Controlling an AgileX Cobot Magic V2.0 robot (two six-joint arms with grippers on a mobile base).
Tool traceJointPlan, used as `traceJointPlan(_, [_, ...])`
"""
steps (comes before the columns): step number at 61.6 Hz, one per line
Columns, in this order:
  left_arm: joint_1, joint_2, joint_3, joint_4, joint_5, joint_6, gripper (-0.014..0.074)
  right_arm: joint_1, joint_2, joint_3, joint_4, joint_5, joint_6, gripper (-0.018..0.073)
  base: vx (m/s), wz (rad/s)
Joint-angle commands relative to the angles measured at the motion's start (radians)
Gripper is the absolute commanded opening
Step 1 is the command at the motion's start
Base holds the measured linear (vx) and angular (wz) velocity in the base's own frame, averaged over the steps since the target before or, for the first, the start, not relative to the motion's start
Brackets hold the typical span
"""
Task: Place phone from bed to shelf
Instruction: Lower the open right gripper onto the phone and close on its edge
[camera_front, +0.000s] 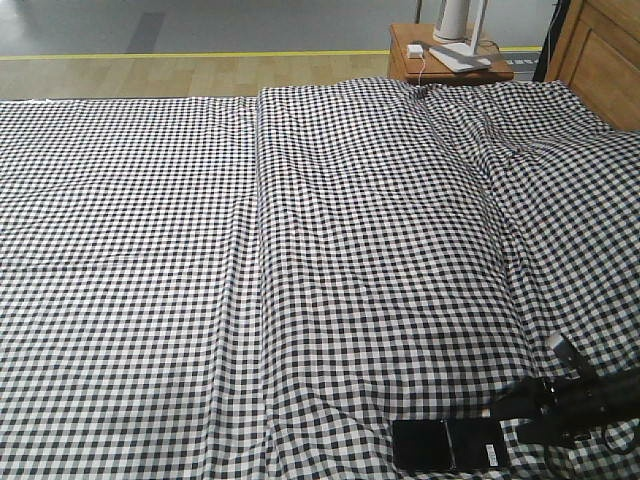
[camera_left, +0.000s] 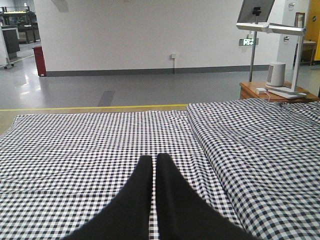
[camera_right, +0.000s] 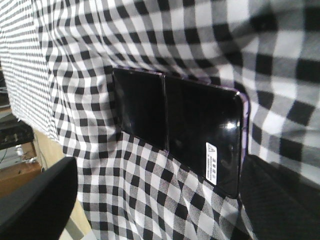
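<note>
The phone (camera_front: 447, 445), a flat glossy black slab with a white sticker and a purplish edge, lies on the bed (camera_front: 300, 250) at its near edge, right of centre. In the right wrist view the phone (camera_right: 185, 122) sits flat on the check cover. My right gripper (camera_right: 160, 172) is open, one finger on each side and just short of the phone's near end, holding nothing. Its arm reaches in from the lower right (camera_front: 520, 415). My left gripper (camera_left: 154, 160) is shut and empty, held above the cover. The shelf is out of view.
A reddish-brown bedside table (camera_front: 450, 58) with a white lamp base and a small white box stands beyond the bed's far right corner. The wooden headboard (camera_front: 600, 55) runs along the right side. Grey floor and a yellow line (camera_left: 100, 107) lie past the far edge.
</note>
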Motion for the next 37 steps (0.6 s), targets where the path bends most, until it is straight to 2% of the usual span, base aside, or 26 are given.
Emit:
traceJointPlan(1, [-0.006,-0.008,-0.025,-0.01,-0.072,-0.009,0.0001,-0.007,-0.033,-0.014,0.026,0.066,-0.036,0.0608,0.0,0.0])
traceJointPlan(37, [-0.006,-0.008,-0.025,-0.01,-0.072,-0.009,0.0001,-0.007,0.097,-0.131,0.06,0.14,-0.03,0.0594,0.0,0.0])
